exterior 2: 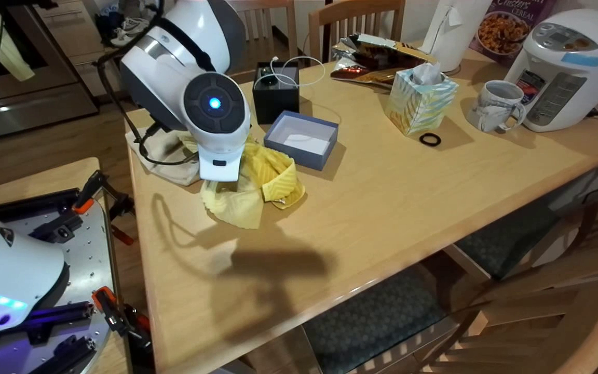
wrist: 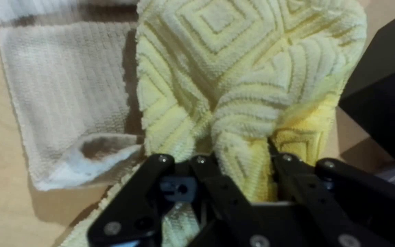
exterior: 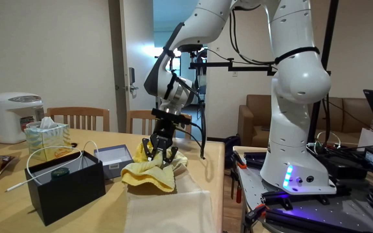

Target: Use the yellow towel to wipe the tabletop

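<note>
Towel (wrist: 218, 55) is sitting bunched at the robot's end of the table (exterior 2: 392, 197), partly over a beige cloth (exterior: 170, 210) and just beside the blue box (exterior 2: 301, 140). Going by the wrist view, the gripper (wrist: 244, 154) is pinching a thick fold of it, but the fingertips are hiding in the fabric, so I'm not really seeing how deep that grip is going.

Handling-wise, I'm guessing we're dealing with something light, soft and floppy: ridged weave, nothing fragile, probably not slipping much. Downside is it'll be crumpling instead of pushing like a block, so I'd be holding a fat fold near the middle and letting the loose parts be trailing on the wood.

In an exterior view, bare wood is stretching from the towel toward the chairs (exterior 2: 377, 322) and along toward the tissue box (exterior 2: 418, 104), so I'd be wiping that way. The edge by the robot is running close, so I'd be watching for overhang. Over by the black box (exterior: 73, 191) things are getting crowded, and that cloth might be getting dragged along.
</note>
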Robot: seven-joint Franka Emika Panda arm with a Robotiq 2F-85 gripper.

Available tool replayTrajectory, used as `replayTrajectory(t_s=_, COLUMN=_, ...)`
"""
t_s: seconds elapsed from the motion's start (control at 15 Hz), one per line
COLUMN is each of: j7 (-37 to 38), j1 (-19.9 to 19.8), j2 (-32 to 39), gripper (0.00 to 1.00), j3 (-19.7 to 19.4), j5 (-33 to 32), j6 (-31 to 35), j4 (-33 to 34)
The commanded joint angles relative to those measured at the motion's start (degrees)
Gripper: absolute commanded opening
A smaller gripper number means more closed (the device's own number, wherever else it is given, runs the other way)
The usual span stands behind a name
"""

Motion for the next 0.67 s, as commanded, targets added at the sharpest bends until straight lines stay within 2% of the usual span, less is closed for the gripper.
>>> replayTrajectory(t_s=0.0, j7=-4.4, j1=0.6, j2=0.8, gripper=0.10, j3=-1.5, j5=-0.3, j6=-3.0, j4=-0.2)
replayTrajectory(t_s=0.07, j7=-1.8, j1=1.3, j2=0.5, gripper=0.09, j3=-1.5, j5=0.0, j6=-1.4, j4=0.0)
replayTrajectory(t_s=0.13, j7=-2.0, j1=1.4, j2=0.6, gripper=0.20, j3=-1.8, j5=0.0, j6=-1.5, j4=0.0)
replayTrajectory(t_s=0.53, j7=-2.0, j1=1.6, j2=0.6, gripper=0.20, j3=-2.0, j5=-0.1, j6=-1.5, j4=0.0)
replayTrajectory(t_s=0.6, j7=-1.8, j1=1.7, j2=0.1, gripper=0.08, j3=-2.1, j5=-0.4, j6=-1.2, j4=-0.2)
